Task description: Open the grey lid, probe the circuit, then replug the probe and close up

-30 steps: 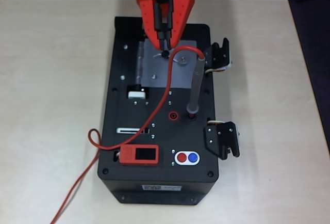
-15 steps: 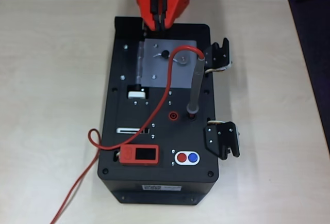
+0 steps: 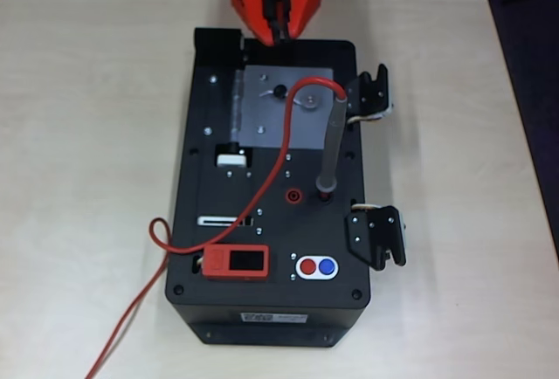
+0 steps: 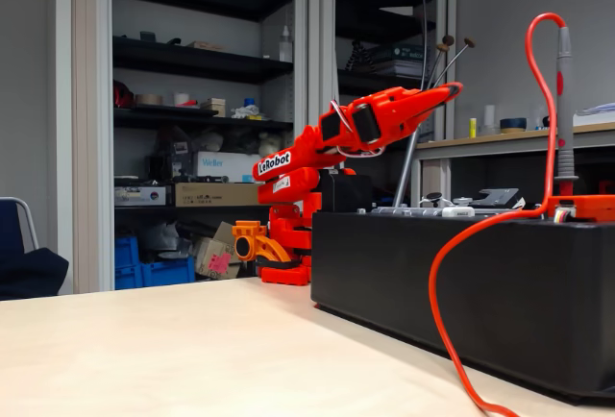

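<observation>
One black box (image 3: 271, 222) sits in the middle of the pale wooden table (image 3: 87, 134), with bare tabletop all round it: wide margins left and right, narrower strips at the near and far edges in the overhead view. The grey lid (image 3: 284, 108) lies flat and closed on the far half of the box top, its small black knob (image 3: 279, 92) showing near the lid's far edge. The probe (image 3: 330, 148) stands upright in a socket just right of a red socket (image 3: 294, 194), its red cable (image 3: 262, 189) arching over the lid, running down across the box top and off the left side onto the table. A red unit with a dark screen (image 3: 236, 262) sits at the near left of the box, and a red and blue button pair (image 3: 317, 266) lies to its right. The orange gripper (image 3: 278, 31) hangs above the box's far edge, clear of the lid and knob; in the fixed view the gripper (image 4: 437, 93) points up and away. Its fingers sit close together, nearly touching, with nothing between them.
</observation>
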`<move>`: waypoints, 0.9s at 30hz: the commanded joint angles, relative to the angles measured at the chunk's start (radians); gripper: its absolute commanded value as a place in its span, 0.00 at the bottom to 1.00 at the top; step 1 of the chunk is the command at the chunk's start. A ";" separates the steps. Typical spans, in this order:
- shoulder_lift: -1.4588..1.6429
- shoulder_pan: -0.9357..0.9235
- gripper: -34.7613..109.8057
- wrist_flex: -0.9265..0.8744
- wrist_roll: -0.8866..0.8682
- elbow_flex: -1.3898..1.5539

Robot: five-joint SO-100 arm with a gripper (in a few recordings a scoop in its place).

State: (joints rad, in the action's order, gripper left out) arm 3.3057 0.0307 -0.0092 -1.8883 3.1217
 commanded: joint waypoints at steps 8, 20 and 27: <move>0.017 0.046 0.24 0.235 -0.311 0.020; 0.017 0.000 0.24 0.670 -0.690 0.020; 0.017 -0.020 0.24 0.943 -0.772 0.020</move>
State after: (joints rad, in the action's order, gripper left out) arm 3.3180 0.0061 0.8529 -2.6323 3.1370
